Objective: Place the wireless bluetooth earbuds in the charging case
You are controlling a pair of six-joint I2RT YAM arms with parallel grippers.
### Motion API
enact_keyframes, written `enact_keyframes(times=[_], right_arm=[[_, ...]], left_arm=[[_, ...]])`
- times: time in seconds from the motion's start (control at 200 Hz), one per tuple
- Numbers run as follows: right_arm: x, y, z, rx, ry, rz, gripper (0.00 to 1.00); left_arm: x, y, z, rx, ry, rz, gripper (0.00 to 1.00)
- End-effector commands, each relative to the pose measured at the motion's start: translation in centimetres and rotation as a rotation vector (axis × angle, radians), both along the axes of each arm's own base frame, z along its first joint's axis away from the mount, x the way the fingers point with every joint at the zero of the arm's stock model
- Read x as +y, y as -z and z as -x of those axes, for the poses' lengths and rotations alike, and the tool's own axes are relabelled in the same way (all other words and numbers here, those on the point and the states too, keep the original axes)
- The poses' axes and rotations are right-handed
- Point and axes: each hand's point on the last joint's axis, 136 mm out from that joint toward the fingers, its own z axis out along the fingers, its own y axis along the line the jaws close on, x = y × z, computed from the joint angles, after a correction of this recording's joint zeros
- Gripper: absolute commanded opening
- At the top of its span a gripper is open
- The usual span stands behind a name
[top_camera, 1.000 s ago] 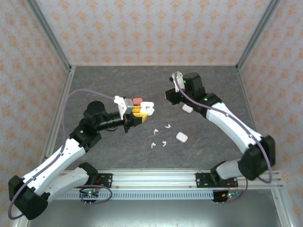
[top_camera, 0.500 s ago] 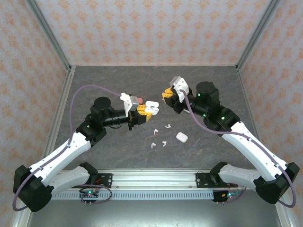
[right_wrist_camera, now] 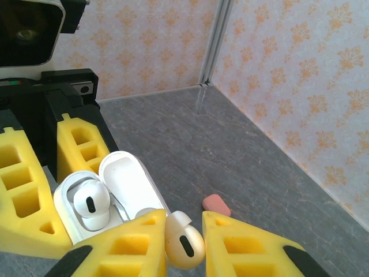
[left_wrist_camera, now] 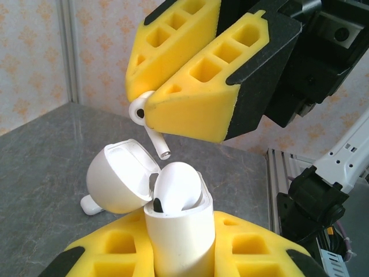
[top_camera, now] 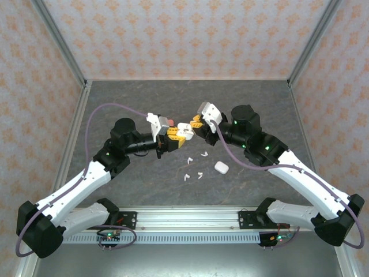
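Earbud (right_wrist_camera: 183, 242) pinched by right tool (right_wrist_camera: 184, 226) hovers just over rim of case (left_wrist_camera: 179, 236) clamped in left tool (top_camera: 176, 135).

Bright, even overhead light; soft faint shadows; no glare; wrist views slightly soft up close.

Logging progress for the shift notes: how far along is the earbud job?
Done: one earbud sits in the open charging case. In hand: the left gripper holds that case, and the right gripper pinches a second earbud right by its opening, not yet seated. Left: seat it; four loose earbuds and a closed white case lie on the table.
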Motion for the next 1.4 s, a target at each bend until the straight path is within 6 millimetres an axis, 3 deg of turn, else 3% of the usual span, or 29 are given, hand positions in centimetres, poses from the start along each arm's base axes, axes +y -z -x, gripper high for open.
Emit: enact_keyframes(times=[0.0,0.951,1.391], right_arm=[[-0.1,0.1,0.6,-0.004,-0.013,0.004,0.19],[0.9,1.8,2.4,0.111,-0.111,-0.001,0.19],[1.2,1.4,2.5,0.133,-0.127,-0.011,0.27]], left_arm=[[-0.2,-2.7,0.6,-0.067,0.026,0.044,0.04],[0.0,-2.8,0.8,-0.068,0.02,0.042,0.04],[0.0,-2.8,0.8,-0.071,0.02,0.044,0.03]])
